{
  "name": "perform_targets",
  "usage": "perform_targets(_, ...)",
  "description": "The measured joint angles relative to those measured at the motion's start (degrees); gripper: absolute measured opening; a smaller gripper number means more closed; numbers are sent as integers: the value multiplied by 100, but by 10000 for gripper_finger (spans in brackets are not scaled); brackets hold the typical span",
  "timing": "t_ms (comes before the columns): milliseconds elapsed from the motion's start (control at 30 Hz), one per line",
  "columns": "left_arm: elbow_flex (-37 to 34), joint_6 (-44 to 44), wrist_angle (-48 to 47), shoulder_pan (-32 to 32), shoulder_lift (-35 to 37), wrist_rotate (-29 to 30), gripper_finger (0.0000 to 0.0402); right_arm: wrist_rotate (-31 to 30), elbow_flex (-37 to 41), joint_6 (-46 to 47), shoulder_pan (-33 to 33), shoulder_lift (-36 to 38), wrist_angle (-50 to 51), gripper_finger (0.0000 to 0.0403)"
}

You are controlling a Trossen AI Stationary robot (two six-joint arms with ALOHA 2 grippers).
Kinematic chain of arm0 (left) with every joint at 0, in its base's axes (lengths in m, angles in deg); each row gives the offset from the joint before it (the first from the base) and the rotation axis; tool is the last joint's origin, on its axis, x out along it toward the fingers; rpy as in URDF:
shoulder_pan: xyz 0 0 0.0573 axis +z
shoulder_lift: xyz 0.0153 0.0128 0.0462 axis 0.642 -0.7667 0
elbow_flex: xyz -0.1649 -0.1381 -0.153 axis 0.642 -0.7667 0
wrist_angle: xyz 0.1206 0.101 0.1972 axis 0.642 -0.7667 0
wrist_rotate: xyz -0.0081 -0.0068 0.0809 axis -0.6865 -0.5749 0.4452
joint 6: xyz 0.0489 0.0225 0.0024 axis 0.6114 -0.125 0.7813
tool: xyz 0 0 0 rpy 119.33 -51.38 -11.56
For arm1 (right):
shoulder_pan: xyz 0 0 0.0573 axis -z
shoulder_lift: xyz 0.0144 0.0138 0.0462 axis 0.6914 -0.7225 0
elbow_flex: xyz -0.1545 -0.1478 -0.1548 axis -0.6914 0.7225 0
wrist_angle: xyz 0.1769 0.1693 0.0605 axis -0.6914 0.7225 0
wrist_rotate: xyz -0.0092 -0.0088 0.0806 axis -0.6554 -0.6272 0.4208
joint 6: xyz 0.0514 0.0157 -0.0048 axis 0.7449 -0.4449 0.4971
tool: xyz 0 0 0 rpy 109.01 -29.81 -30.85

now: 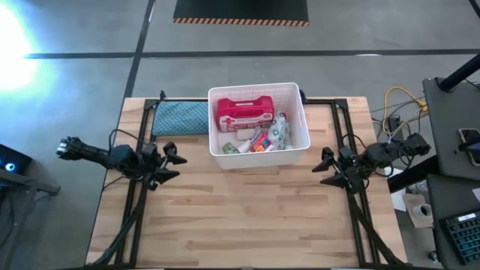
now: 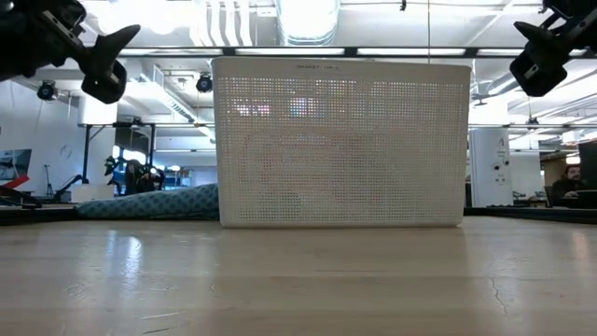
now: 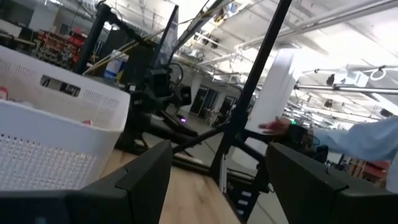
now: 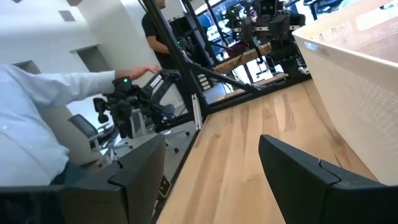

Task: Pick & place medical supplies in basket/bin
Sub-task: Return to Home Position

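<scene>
The white perforated bin (image 1: 300, 142) stands at the table's far middle. Inside it lie the red first-aid case (image 1: 244, 114), a grey-white wipes packet (image 1: 280, 129) and small supplies (image 1: 255, 142). My left gripper (image 1: 174, 161) hovers open at the table's left edge, clear of the bin, with nothing between its fingers (image 3: 146, 180). My right gripper (image 1: 328, 166) hovers open at the right edge, also empty, its fingers (image 4: 298, 174) pointing along the table. In the low view the bin's wall (image 2: 340, 140) hides its contents.
A teal-blue cloth pad (image 1: 180, 118) lies left of the bin at the far edge. Black frame rails (image 1: 135, 202) run along both table sides. A person's sleeve and hand (image 4: 74, 84) show beyond the table. Bare wood lies in front of the bin.
</scene>
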Motion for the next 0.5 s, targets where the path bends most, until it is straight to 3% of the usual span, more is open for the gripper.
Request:
perform_targets(133, -4, 0, -63, 1, -123, 0, 242, -13, 32, 0, 0, -4, 9, 249)
perform_targets(267, -4, 0, -410, 173, 223, -35, 242, -11, 80, 0, 17, 110, -17, 249)
perform_targets(500, -4, 3, -668, 1275, 1089, -47, 242, -11, 504, -2, 262, 247, -61, 249)
